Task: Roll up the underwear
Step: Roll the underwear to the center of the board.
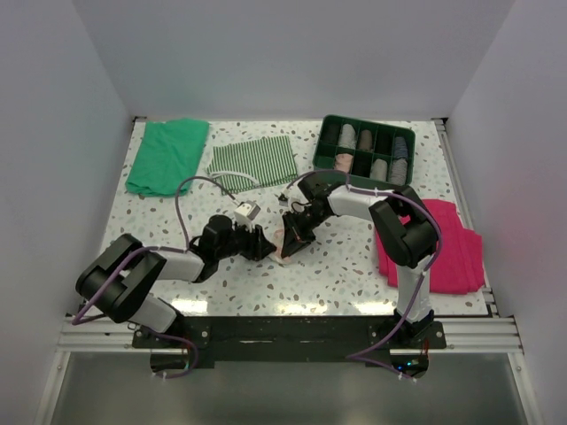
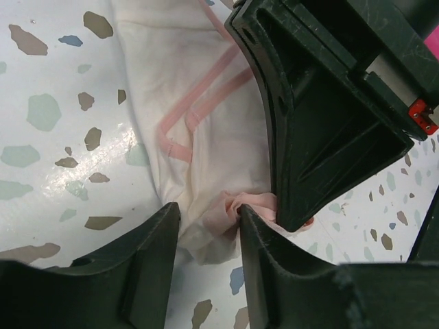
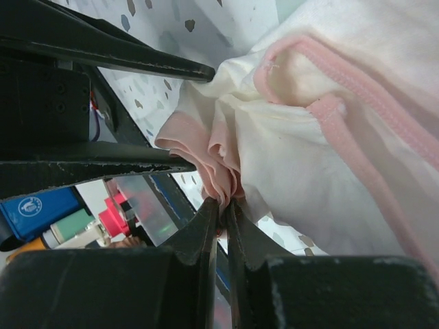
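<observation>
The underwear [image 1: 285,246] lies crumpled on the speckled table between my two grippers, pale cream-pink with darker pink edging [image 2: 206,110]. My right gripper [image 3: 222,203] is shut on a bunched pink fold of the underwear [image 3: 309,157] at its edge. In the left wrist view its black finger [image 2: 322,116] comes down onto that fold. My left gripper [image 2: 208,212] straddles the garment's lower corner. Its jaws stand apart, the right finger touching the pink bunch. From above, the left gripper [image 1: 263,243] and the right gripper [image 1: 292,235] nearly meet.
A green cloth [image 1: 166,155] and a green-and-white striped cloth [image 1: 252,162] lie at the back left. A dark green divided tray [image 1: 363,121] holding several rolls stands at the back right. A magenta cloth [image 1: 443,248] lies by the right arm.
</observation>
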Robot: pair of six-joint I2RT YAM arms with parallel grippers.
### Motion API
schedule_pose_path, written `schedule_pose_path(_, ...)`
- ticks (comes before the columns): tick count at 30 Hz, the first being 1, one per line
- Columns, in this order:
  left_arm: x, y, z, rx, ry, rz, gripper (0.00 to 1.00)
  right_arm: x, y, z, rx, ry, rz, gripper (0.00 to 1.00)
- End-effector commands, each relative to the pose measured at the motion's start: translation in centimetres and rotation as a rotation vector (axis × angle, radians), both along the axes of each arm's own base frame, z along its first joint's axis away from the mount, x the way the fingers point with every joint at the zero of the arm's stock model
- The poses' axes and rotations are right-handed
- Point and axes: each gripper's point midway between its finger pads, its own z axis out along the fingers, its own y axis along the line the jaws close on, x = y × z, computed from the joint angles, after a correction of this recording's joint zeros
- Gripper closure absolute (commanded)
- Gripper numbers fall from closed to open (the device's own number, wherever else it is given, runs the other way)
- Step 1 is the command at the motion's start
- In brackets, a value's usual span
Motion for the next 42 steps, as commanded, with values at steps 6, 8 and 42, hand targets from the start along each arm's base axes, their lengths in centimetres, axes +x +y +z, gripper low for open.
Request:
schedule_pose_path(6, 1.5, -1.4, 0.3, -0.019, -0.031, -0.022, 0.71, 0.3, 0.5, 0.9, 0.028, -0.006, 0.015, 1.0)
schedule_pose_path(8, 1.4, -1.5, -0.1, -0.016, -0.02, -0.032, 0.76, 0.5, 0.7, 1.0, 0.035, -0.009, 0.011, 1.0)
schedule_pose_path(42, 0.9, -2.1, -2.2, 0.032, 0.088, -0.077, 0.88, 3.5, -1.8, 2.1, -0.277, -0.642, -0.099, 0.54)
